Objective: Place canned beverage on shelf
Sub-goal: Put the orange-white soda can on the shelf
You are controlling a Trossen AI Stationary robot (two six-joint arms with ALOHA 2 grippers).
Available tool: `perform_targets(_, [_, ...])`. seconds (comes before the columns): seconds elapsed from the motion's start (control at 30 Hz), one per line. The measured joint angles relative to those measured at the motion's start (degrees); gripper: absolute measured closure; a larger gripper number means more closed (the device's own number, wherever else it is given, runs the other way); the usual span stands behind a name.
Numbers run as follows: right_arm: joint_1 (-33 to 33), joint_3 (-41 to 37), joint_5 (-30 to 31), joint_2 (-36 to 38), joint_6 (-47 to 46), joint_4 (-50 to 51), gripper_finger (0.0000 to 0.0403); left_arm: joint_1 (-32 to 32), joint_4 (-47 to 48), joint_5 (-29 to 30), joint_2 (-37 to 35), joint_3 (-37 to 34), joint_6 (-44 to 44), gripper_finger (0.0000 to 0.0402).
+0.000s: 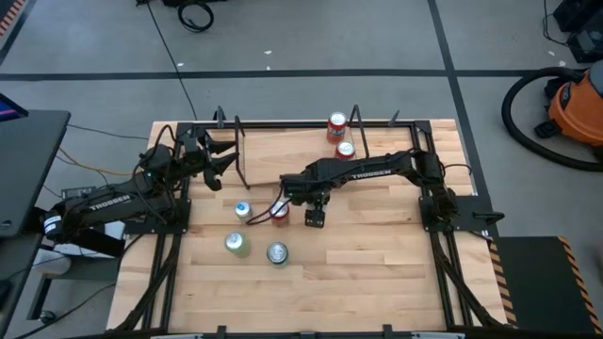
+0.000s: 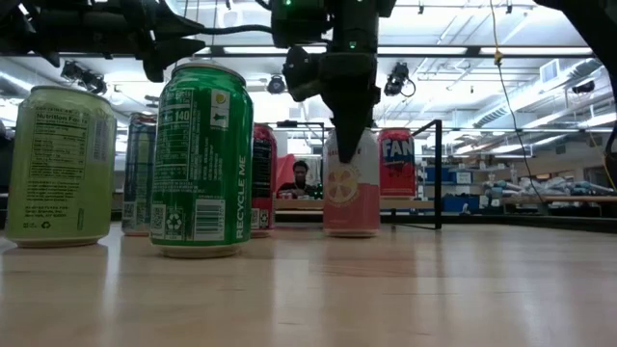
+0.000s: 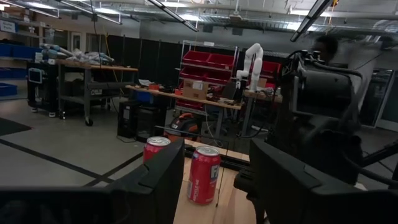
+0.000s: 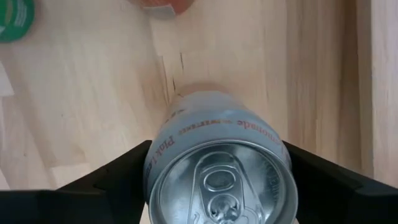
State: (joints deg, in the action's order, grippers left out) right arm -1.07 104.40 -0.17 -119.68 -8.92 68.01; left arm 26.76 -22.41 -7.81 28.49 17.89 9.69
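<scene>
A pink lemonade can stands upright on its base on the plank table, with my right gripper coming down over its top and shut on it. In the right wrist view the can's silver lid sits between the two dark fingers. In the high view the gripper hides this can. The shelf stands at the far edge, with two red cans there. My left gripper waits open at the far left, holding nothing. My right gripper pinches the pink can between its two fingers, one on each opposite side of the wall just below the top rim. The fingers come from above, pointing down. The can stands upright with its base on the table.
Close on the left of the held can stand a red can and a blue-white can. Nearer the front edge stand a pale green can and a green can. A person sits in the room behind.
</scene>
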Motion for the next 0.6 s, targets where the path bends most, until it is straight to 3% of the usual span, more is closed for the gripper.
perform_targets(0.33, [-2.11, 9.4, -1.15, -0.1, 25.31, 2.71, 0.0078, 0.02, 0.0, 0.0, 0.0, 0.0, -0.28, 0.0209])
perform_targets(0.6, [-7.68, 13.27, 1.92, -0.03, 30.65, 4.45, 0.0078, 0.01, -0.02, 0.0, 0.0, 0.0, -0.39, 0.0209])
